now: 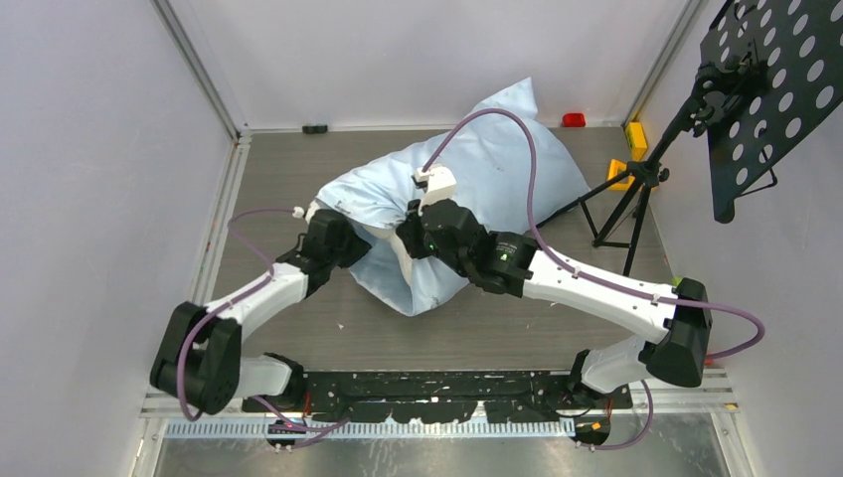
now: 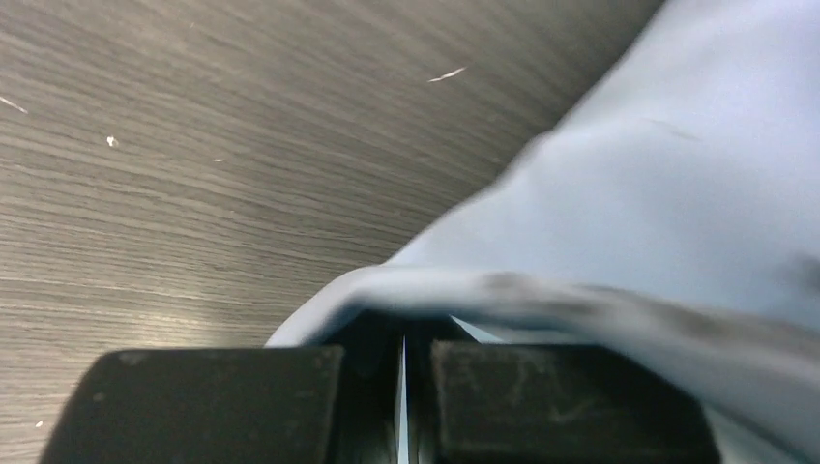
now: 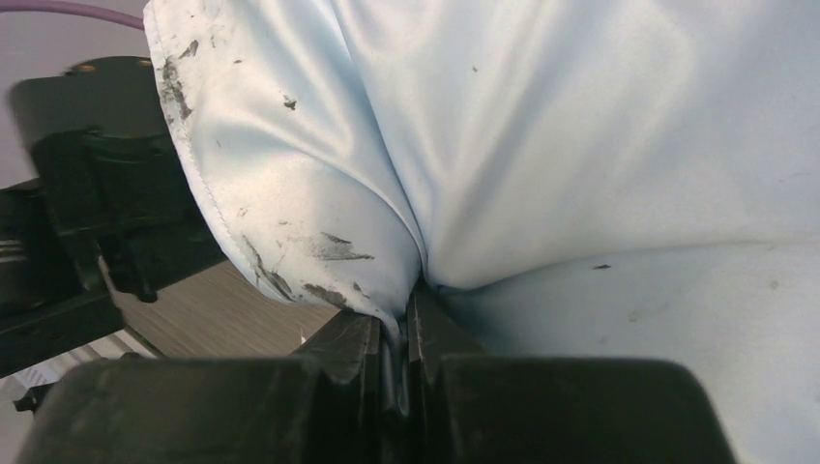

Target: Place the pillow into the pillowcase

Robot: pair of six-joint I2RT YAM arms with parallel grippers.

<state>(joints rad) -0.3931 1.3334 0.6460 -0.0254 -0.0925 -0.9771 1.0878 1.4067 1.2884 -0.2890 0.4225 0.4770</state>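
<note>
The light blue pillowcase [image 1: 497,159] lies bulging across the middle of the table, with the pillow mostly inside it. A white strip of the pillow [image 1: 386,256] shows at the near open end between the two grippers. My left gripper [image 1: 350,240] is at the left side of the opening. In the left wrist view it [image 2: 404,350] is shut under an edge of the pillowcase [image 2: 677,193]. My right gripper [image 1: 410,237] is at the right side of the opening. In the right wrist view it [image 3: 392,324] is shut on a fold of the smudged pillowcase [image 3: 580,145].
A black tripod stand [image 1: 631,204] and a perforated black panel [image 1: 775,89] stand at the right. A red item [image 1: 574,119] and yellow items [image 1: 634,134] lie at the back right. Grey walls close in the table at left and back.
</note>
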